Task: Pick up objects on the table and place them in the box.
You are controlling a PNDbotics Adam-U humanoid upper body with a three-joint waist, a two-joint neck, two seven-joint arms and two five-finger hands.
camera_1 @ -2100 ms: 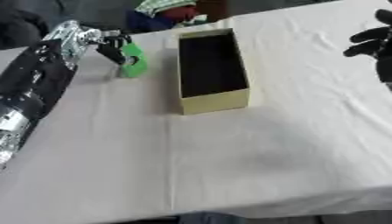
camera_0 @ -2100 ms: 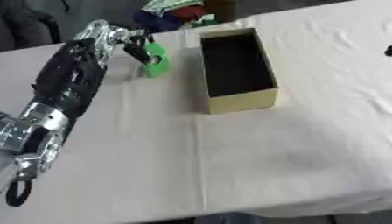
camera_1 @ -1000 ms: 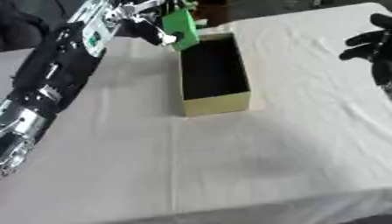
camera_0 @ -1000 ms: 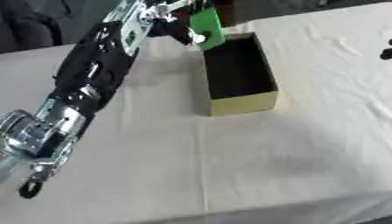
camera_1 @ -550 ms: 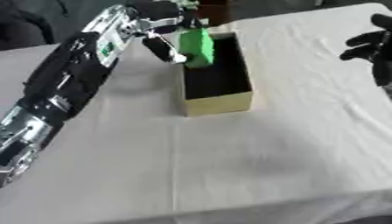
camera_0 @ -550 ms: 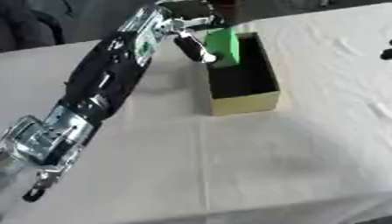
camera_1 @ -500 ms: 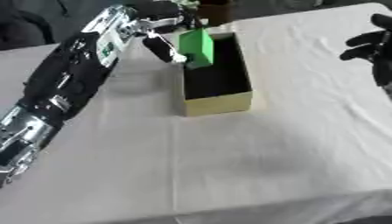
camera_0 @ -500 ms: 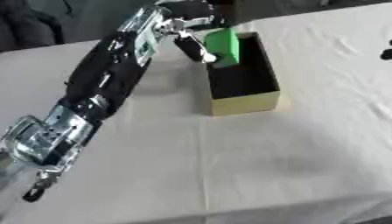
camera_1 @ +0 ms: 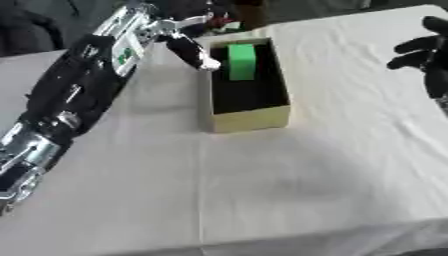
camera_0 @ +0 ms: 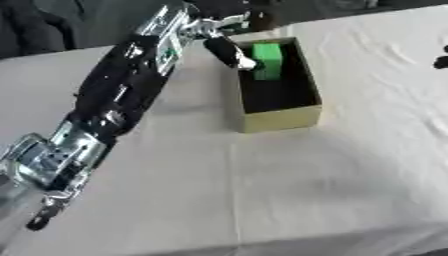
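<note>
A tan cardboard box (camera_0: 278,118) with a dark inside lies on the white tablecloth, long side running away from me. A green block (camera_1: 241,61) stands inside its far end. My left hand (camera_1: 191,50) hovers over the box's far left corner, fingers straight and spread. A narrow gap shows between its fingertip and the block, so it holds nothing. My left arm stretches diagonally from the lower left. My right hand (camera_1: 427,54) hovers open at the right edge, fingers up, well away from the box.
Dark and coloured things (camera_1: 226,19) sit just beyond the box at the table's far edge. The white cloth (camera_0: 289,190) covers the table in front of and to the right of the box. The front table edge runs along the bottom of the view.
My left hand carried the green block from the table left of the box up and over its rim. The block now stands inside, and the fingers have come off it.
</note>
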